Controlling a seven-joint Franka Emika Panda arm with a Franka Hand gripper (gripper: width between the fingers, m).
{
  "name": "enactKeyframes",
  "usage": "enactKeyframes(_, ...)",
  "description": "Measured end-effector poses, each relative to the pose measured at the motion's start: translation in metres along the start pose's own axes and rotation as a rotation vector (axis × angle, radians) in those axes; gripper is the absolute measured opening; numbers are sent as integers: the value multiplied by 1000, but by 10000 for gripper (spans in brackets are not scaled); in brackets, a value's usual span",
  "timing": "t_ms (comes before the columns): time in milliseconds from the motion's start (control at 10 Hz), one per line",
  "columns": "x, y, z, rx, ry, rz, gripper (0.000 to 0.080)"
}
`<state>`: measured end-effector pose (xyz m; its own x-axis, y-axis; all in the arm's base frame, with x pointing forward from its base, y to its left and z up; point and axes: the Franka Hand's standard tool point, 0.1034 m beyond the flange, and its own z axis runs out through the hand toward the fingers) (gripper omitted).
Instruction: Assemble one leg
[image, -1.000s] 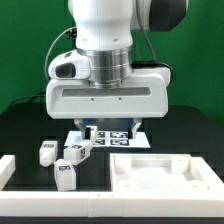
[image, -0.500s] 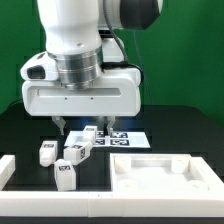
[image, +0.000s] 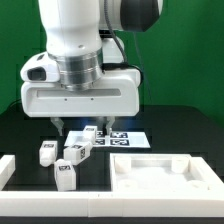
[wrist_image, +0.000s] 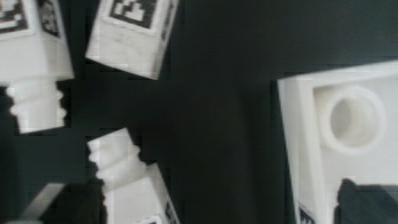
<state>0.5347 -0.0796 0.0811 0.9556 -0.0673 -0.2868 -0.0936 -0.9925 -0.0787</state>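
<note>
Several small white legs with black-and-white tags lie on the black table: one (image: 47, 153), one (image: 66, 175), one (image: 76, 150) and one (image: 89, 135) by the marker board. My gripper (image: 83, 126) hangs just above them, open and empty. In the wrist view the gripper (wrist_image: 214, 212) shows only dark fingertips (wrist_image: 50, 205) at the frame's corners. One leg (wrist_image: 128, 178) lies beside that fingertip. Two more legs (wrist_image: 32, 60) (wrist_image: 139, 35) lie farther off, one with its threaded end showing.
The large white square tray-like part (image: 160, 176) lies at the exterior view's front right, its corner with a round hole also in the wrist view (wrist_image: 347, 125). The marker board (image: 122, 138) lies behind it. A white bar (image: 8, 170) sits at the front left.
The arm has shifted toward the exterior view's left, from over the marker board to over the legs. It has held still for the last half second. The jaws stay open.
</note>
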Motion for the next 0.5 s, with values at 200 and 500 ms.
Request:
enactKeyframes(200, 13, -4, -10, -36, 0, -78, 649)
enactKeyframes(500, 11, -3, -7, -29, -4, -70, 649)
